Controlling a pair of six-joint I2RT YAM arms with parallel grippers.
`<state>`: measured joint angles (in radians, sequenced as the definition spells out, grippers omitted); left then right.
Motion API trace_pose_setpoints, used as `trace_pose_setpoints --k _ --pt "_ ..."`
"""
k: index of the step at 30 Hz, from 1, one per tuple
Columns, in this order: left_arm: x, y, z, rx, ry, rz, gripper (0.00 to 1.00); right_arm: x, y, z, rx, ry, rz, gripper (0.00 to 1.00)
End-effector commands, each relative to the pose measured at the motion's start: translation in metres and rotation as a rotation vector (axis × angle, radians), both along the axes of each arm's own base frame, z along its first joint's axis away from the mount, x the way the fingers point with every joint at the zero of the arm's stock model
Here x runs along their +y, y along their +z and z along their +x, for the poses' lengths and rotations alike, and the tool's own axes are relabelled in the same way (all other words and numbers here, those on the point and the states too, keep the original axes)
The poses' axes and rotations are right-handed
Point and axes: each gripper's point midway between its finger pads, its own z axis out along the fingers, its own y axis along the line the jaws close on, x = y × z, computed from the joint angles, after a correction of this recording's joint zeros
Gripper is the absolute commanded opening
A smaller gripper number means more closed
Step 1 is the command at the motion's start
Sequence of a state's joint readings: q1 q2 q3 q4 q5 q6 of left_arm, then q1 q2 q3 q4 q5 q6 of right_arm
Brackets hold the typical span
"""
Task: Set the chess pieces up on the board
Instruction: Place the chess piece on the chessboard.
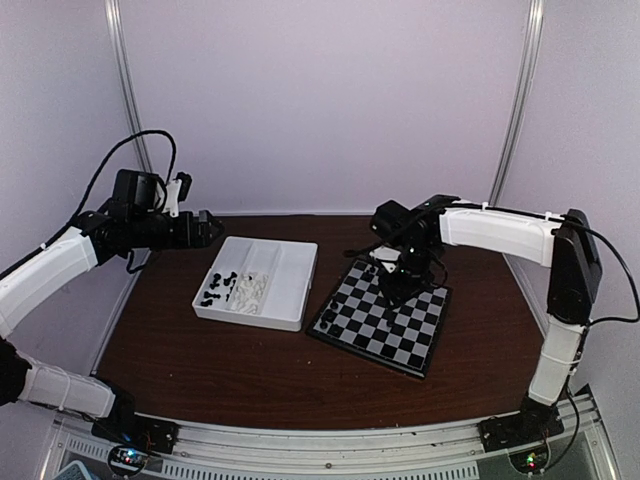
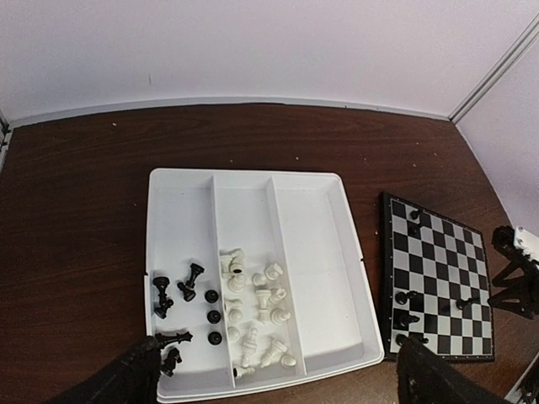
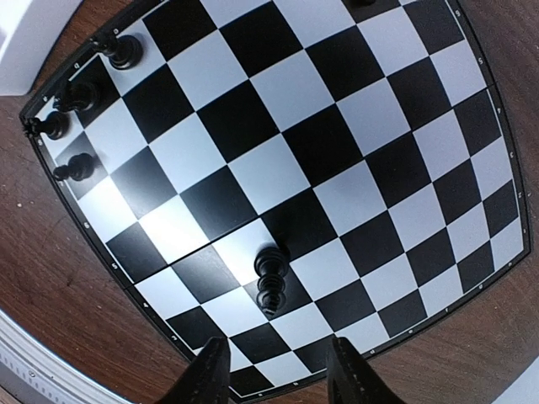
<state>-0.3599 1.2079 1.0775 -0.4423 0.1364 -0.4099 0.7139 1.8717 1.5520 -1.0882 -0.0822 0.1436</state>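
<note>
Two arms show in the overhead view, and you get little detail from it. The left end effector [image 1: 205, 228] hangs up off the counter [image 1: 250, 370], just left of the far corner of the white tray [image 1: 290, 262]; you cannot tell its opening from here. The right end effector [image 1: 400, 285] sits low over the far part of the board [image 1: 385, 330], which lies at an angle just right of the tray. It hides the squares beneath it. The chess pieces [image 1: 232, 290] in the tray are only dark and pale specks.

From the left wrist you see the tray whole. Black men lie in its left compartment, some upright and some fallen, and white ones are heaped in the middle compartment. Both fingers [image 2: 126, 379] are cut off by the lower edge and stand far apart, spread wide with nothing between them. One of them hides the board's lower corner. A few black men stand mostly along the board's left side, too small to name.

From the right wrist, four black men stand near the board's upper-left corner, and another is cut by the top edge. One black piece [image 3: 269, 282] stands alone just beyond the fingertips, apart from them. The jaws are parted a moderate way and grip nothing
</note>
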Motion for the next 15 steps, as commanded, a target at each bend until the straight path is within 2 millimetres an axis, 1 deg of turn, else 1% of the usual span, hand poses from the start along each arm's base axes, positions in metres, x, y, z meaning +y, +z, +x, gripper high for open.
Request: trace_pose_setpoints --k 1,5,8,12,15 --pt "0.002 0.013 0.004 -0.038 0.003 0.001 0.98 0.007 0.004 -0.002 -0.043 -0.014 0.08 0.4" --pt "0.002 0.013 0.006 -0.04 0.01 -0.011 0.98 0.008 -0.002 -0.003 -0.065 -0.044 0.116 0.39" --pt "0.001 0.013 0.006 -0.04 0.008 -0.017 0.98 0.007 -0.01 -0.002 -0.063 -0.062 0.111 0.38" --pt "0.001 0.013 0.006 -0.039 0.009 -0.015 0.98 0.007 -0.019 -0.002 -0.048 -0.068 0.099 0.34" --pt "0.002 0.013 0.006 -0.04 0.011 -0.014 0.98 0.005 -0.023 -0.001 -0.051 -0.07 0.09 0.33"
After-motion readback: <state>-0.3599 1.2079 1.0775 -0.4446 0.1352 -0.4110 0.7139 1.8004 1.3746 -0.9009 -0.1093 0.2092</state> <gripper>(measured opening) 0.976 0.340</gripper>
